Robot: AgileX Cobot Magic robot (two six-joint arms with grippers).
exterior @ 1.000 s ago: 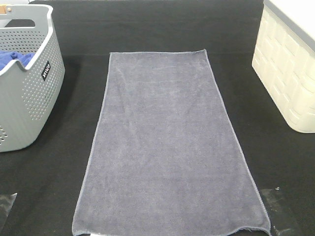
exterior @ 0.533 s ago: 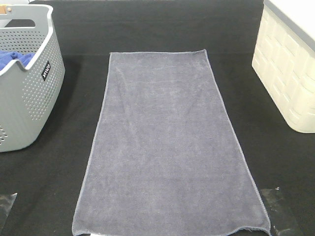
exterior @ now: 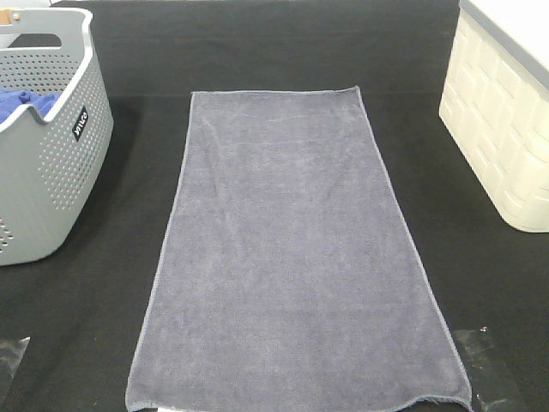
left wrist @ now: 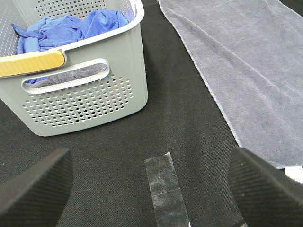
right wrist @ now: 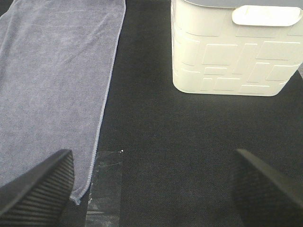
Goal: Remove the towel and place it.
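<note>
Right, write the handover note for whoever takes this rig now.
Left gripper: open, empty, above the black table near the grey basket.
Right gripper: open, empty, near the cream bin.
Towel: spread flat on the table between basket and bin, nothing touching it.
Blue cloth lies in the basket.
Done: towel looks out and laid.
Left: possibly nothing; check the placement.

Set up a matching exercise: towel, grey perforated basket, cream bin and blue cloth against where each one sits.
1. towel
2. grey perforated basket
3. cream bin
4. blue cloth

A. inside the basket
B. spread flat in the middle of the black table
C. at the table's left side
D. at the table's right side

Pairs: 1-B, 2-C, 3-D, 4-A
</note>
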